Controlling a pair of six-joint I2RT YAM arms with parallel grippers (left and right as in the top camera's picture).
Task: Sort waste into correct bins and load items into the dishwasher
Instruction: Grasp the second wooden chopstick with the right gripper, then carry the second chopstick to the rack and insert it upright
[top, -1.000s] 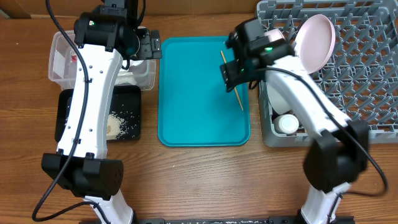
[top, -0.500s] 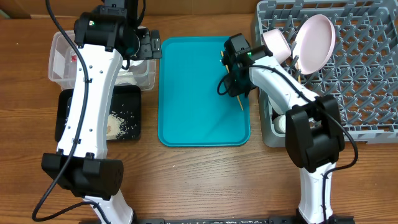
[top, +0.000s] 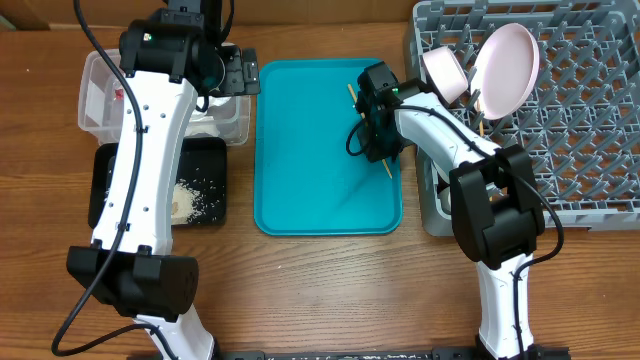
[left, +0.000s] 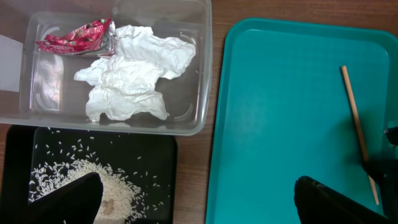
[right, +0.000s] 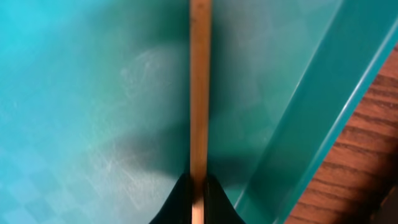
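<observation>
No words, numbers or brand names can be read anywhere. The red wrapper (left: 78, 36) in the clear tub (left: 206, 74) at the far left carries pale printed marks, but they are too crumpled and small to make out. A white sticker (left: 9, 62) on the tub's left wall shows only blank white.
</observation>
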